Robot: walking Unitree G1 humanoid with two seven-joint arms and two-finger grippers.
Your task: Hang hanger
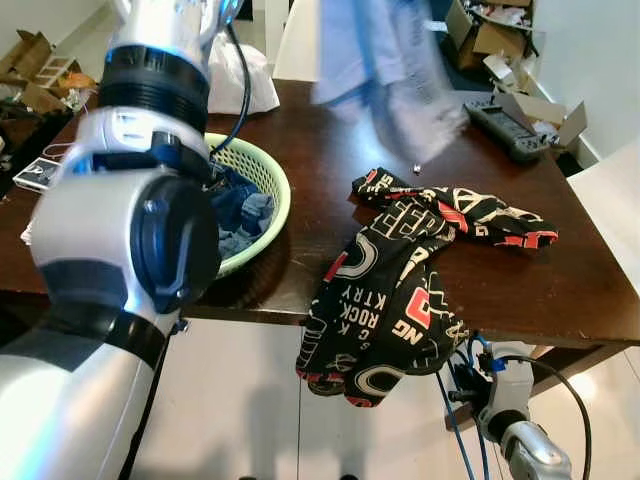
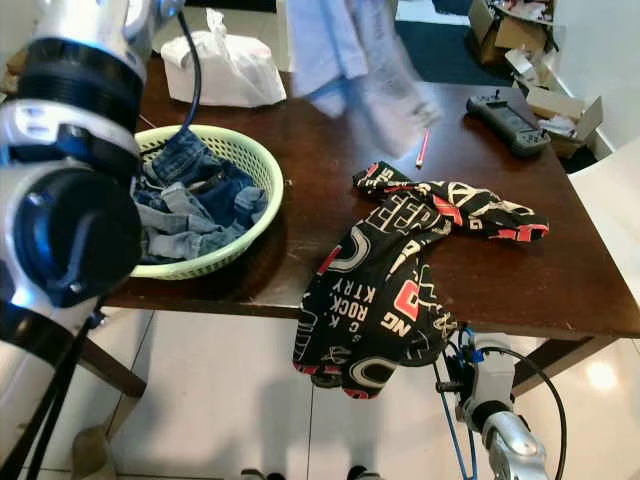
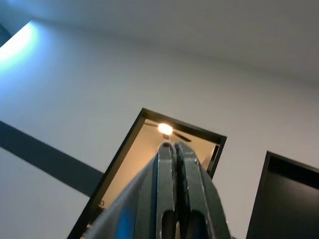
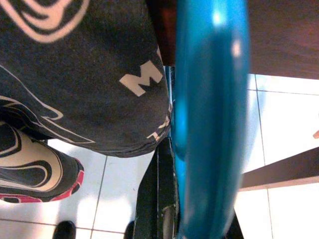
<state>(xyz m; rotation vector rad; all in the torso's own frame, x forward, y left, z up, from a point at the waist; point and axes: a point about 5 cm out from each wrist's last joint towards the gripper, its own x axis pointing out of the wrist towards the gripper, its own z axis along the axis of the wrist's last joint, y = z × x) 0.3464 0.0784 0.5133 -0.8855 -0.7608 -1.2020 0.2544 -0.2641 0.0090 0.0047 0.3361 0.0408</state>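
**Operator:** Report the scene, largest item first.

**Technician:** The left arm (image 1: 120, 230) fills the left side of the left eye view and rises out of the top of the frame. A dark wooden table (image 1: 560, 280) spans the middle. A black garment with red and white lettering (image 2: 390, 290) lies right of centre, one half flat on the table and the other half draped over the near edge towards the tiled floor (image 1: 240, 400).

**Operator:** Where is the task item?

**Technician:** A pale blue garment (image 1: 385, 70) hangs blurred at the upper middle, above the table. No hanger can be made out in it.

**Operator:** What else is on the table?

**Technician:**
- A green basket (image 2: 262, 180) sits at centre left and holds denim clothes (image 2: 190, 200).
- A white bag (image 2: 225, 70) is at the upper left.
- A black controller (image 1: 508, 125) is at the upper right.
- A red pencil (image 2: 423, 147) lies just above the black garment.

**Operator:** What is the end effector state?

**Technician:**
- The left gripper (image 3: 174, 147) points up at a white wall and a lit doorway (image 3: 164, 149). Its fingers are pressed together, and nothing can be seen between them.
- The right arm (image 2: 495, 420) hangs at the lower right, below the table edge, with blue cables (image 1: 452, 400) beside it.
- The right gripper (image 4: 159, 209) is just beside the draped garment. A blurred blue band (image 4: 212, 114) crosses its view, and whether it is spread or closed cannot be told.
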